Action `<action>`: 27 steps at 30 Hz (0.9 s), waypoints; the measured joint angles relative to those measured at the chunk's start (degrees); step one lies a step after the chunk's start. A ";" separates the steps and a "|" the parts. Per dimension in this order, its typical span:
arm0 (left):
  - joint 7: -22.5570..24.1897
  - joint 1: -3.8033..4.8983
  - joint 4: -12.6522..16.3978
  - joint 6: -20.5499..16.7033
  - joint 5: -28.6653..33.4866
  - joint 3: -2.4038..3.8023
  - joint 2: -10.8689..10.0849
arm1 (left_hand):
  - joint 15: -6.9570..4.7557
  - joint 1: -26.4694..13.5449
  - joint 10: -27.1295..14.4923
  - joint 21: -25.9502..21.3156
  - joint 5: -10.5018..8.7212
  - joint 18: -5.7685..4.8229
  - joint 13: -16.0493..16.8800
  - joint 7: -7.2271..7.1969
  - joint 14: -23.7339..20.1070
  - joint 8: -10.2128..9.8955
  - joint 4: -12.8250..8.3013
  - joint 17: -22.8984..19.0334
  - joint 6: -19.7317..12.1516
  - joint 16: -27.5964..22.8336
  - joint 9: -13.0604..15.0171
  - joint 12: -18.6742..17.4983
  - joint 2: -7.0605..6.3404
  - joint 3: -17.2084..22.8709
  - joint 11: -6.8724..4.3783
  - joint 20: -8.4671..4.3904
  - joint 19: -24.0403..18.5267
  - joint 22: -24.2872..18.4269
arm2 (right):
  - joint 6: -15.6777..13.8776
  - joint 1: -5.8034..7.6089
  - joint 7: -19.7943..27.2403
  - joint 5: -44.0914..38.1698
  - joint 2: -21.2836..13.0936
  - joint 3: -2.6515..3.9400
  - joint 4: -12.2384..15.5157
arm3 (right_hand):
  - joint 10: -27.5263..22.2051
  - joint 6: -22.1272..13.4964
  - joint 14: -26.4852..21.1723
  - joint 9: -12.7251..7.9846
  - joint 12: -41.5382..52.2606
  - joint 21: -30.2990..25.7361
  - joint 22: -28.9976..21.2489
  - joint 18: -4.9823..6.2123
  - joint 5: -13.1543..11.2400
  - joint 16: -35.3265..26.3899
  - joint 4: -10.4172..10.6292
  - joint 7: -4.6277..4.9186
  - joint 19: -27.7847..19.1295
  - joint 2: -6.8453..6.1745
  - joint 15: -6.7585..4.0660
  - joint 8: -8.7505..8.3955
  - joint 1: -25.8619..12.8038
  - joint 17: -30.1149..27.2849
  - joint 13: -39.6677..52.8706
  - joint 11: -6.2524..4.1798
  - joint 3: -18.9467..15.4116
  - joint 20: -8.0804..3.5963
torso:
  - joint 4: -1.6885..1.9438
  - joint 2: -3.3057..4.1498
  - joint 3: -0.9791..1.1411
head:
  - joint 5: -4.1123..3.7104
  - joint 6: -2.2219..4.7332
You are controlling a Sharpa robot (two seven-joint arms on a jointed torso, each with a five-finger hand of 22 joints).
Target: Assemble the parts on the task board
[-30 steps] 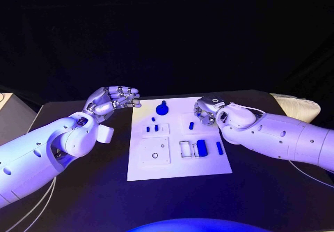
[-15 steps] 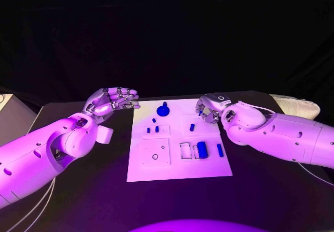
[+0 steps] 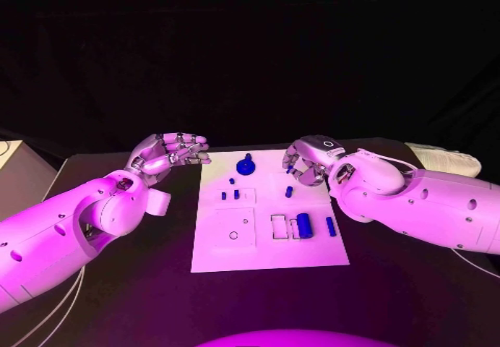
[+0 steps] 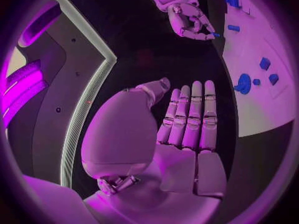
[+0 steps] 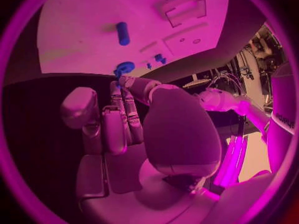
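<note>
Small blue part (image 3: 292,168) pinched in right fingers (image 3: 302,172)

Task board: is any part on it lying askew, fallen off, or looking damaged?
Nothing stands out. The blue parts lie on the white task board, none on the black table. The right hand pinches a small blue piece over the board's far edge.

Your desk (image 3: 125,289) is black and matte, its far edge meeting a black backdrop (image 3: 250,65) that closes off everything behind. At the desk's far right corner you have a pale, cushion-like bundle (image 3: 450,160), partly hidden; what it is can't be made out. At the far left edge, a light-coloured box or cabinet (image 3: 19,173) stands just beside the desk, cut off by the frame. Thin pale cables (image 3: 52,314) trail across the near left corner.
</note>
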 measured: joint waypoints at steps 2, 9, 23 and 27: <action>0.00 -0.03 -0.01 -0.05 0.00 0.00 0.02 | 0.00 0.00 0.00 0.00 0.00 0.00 0.00 0.00 0.00 0.00 0.00 0.00 0.00 0.00 0.00 0.00 0.00 0.00 0.00 0.00 0.00 0.00 | 0.01 -0.08 -0.01 0.07 0.57 -0.13 1.29 | 0.00 0.00 0.00 0.00 -0.06 0.00 0.00 0.00 0.19 0.00 0.00 0.00 0.00 0.00 0.00 0.00 0.00 0.00 0.00 0.00 0.00 0.00 | 0.03 0.01 -0.01 | 0.27 -0.10; 0.01 -0.07 0.15 -0.19 0.00 0.00 0.18 | 0.00 0.23 0.00 -0.24 0.00 0.00 0.00 0.00 0.00 0.00 0.00 0.06 0.00 0.00 -0.06 0.00 -0.23 0.00 0.00 0.00 0.00 -0.06 | 0.10 -1.27 -0.15 -0.94 3.06 -1.01 3.83 | 0.00 0.00 0.00 0.05 -0.22 0.00 -0.07 0.00 0.25 0.00 -0.11 0.00 0.00 -0.01 0.00 0.00 0.00 -0.16 0.01 0.00 0.10 0.00 | 0.07 0.03 -0.07 | 1.90 -0.88; 0.03 -0.16 0.66 -0.33 0.01 0.00 0.26 | 0.00 0.23 0.00 -0.24 0.00 0.00 0.04 0.00 0.00 0.00 0.00 0.06 0.00 0.00 -0.06 0.00 -0.23 0.00 -0.01 0.00 0.00 -0.06 | 0.95 -4.40 -0.96 -4.83 8.21 -2.55 4.22 | -0.01 -0.01 0.00 0.04 -0.42 0.00 -0.14 0.00 0.69 0.00 -0.24 0.00 0.21 -0.02 0.00 0.00 0.00 -0.27 0.01 -0.01 0.23 -0.21 | 0.07 0.10 -0.05 | 3.92 -1.99; 0.03 -0.16 0.78 -0.34 0.01 0.00 0.27 | 0.00 0.23 0.00 -0.23 0.00 0.00 0.04 0.00 0.00 0.00 0.00 0.05 0.00 0.00 -0.05 0.00 -0.23 0.00 -0.01 0.00 0.00 -0.06 | 1.24 -4.82 -1.20 -5.57 8.96 -2.64 3.46 | -0.01 -0.01 0.00 0.04 -0.35 0.00 -0.14 0.00 0.69 0.00 -0.24 0.00 0.21 -0.02 0.00 0.00 -0.01 -0.27 0.01 -0.01 0.23 -0.21 | 0.07 0.11 -0.03 | 4.11 -2.27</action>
